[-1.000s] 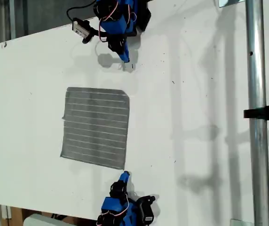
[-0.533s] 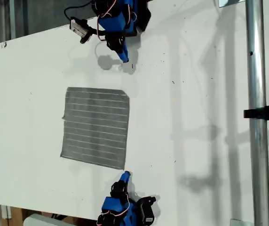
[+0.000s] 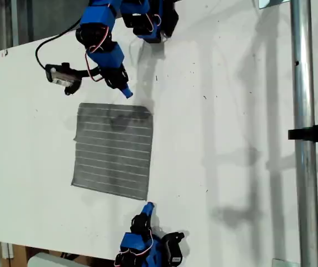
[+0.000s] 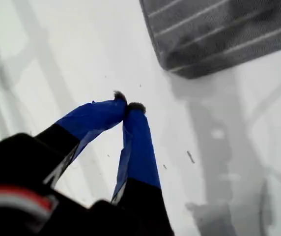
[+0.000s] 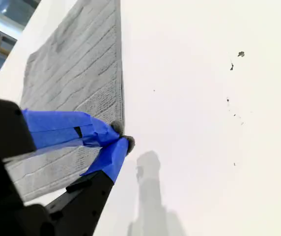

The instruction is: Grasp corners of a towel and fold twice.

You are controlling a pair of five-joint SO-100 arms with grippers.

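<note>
Towel (image 3: 113, 150) flat on white table (image 3: 231, 111), both hands closed, empty.

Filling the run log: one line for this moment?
towel flat, unfolded | my first gripper shut, by its exterior-view top edge | my second gripper shut, by its exterior-view bottom-right corner

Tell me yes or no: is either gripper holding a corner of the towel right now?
No. In the exterior view the towel lies flat and unfolded, and my first gripper and my second gripper are shut on nothing.
</note>
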